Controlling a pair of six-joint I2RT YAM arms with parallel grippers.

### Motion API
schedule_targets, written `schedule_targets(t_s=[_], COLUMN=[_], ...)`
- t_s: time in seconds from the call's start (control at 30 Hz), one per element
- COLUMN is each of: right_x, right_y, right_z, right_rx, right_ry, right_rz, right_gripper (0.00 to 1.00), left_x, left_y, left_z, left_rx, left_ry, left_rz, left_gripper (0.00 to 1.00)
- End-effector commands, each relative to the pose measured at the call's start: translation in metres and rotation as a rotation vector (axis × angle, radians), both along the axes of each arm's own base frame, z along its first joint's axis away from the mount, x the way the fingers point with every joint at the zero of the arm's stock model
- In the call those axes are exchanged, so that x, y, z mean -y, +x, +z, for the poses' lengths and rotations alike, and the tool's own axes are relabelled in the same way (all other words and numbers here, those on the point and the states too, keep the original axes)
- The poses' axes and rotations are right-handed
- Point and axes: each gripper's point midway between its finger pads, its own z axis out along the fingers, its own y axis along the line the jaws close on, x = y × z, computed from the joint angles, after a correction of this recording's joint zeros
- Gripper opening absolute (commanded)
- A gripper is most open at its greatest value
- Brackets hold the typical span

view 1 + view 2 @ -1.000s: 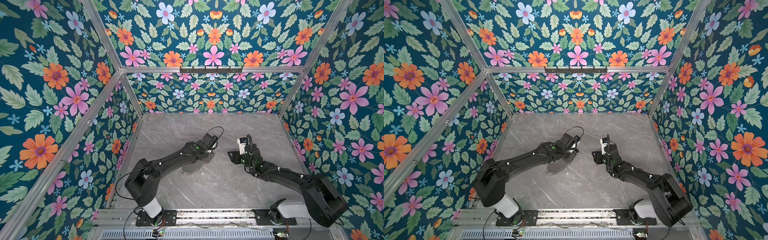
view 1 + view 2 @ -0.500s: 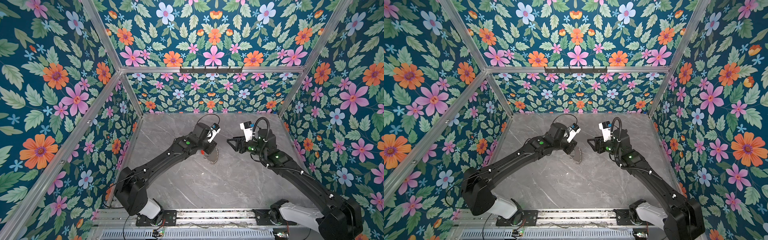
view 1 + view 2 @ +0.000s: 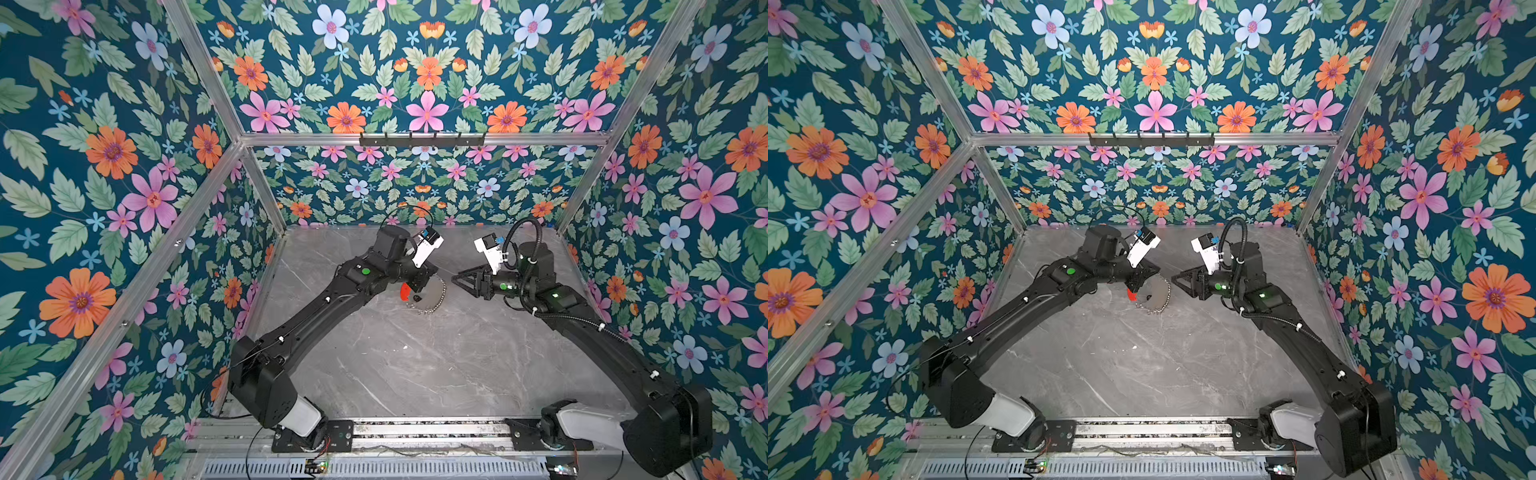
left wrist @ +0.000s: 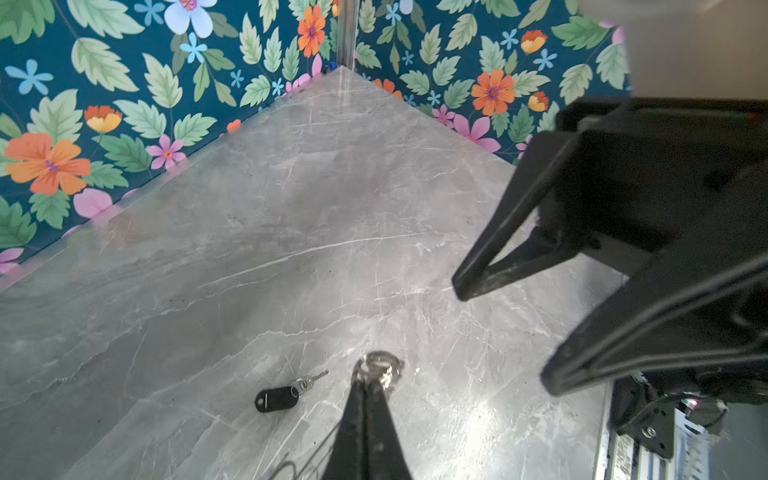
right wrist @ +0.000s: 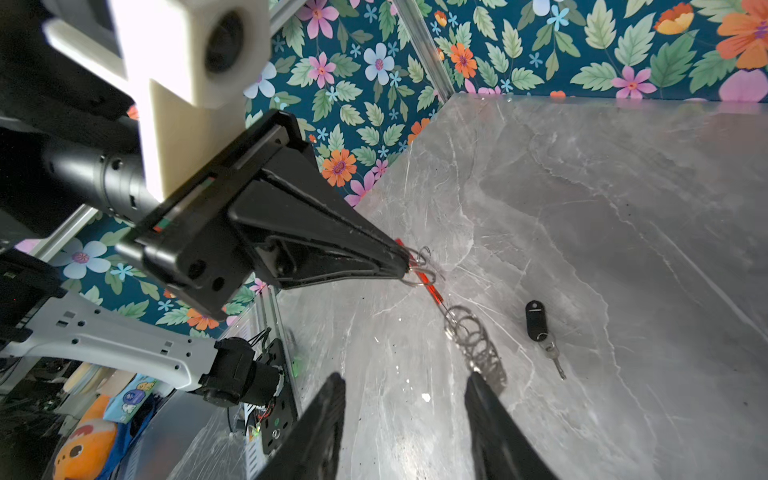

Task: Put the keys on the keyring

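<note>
Fingertips of the left gripper (image 5: 404,266) are pinched tight on the keyring (image 5: 429,286). They grip its red section and hold the hoop off the table (image 3: 415,374), over the middle toward the far side. Small silver rings (image 5: 473,345) hang bunched along the hoop's lower arc. Just right of them, the right gripper (image 3: 455,277) points left at the hoop, its jaws parted with nothing between them. Whether a fingertip brushes the rings I cannot tell. The black key tag (image 4: 276,399) lies flat on the table beneath the hoop, apart from it, with a tiny ring and metal blade at one end.
</note>
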Motion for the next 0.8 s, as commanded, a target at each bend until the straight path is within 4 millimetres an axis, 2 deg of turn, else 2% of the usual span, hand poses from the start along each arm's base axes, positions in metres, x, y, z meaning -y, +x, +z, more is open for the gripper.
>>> schedule_targets(t_s=[0.0,0.27,0.77], right_x=[-0.004,-0.01,-0.017], right_y=[-0.001,0.006,0.009], right_z=[0.005,0.015,0.011], right_rx=[0.054,0.131,0.128], right_ry=[-0.004,0.039,0.071], right_rz=[0.046,0.072,0.111], right_gripper=[0.46,0.4,0.36], left_x=[0.005,0.006,0.011], left_y=[-0.007,-0.015,-0.016], left_z=[0.01,0.016,0.021], left_rx=[0.008,-0.01,-0.028], left_ry=[-0.026,-0.039,-0.054], left_rz=[-0.058,-0.092,-0.109], left_gripper=[0.0,0.0,0.0])
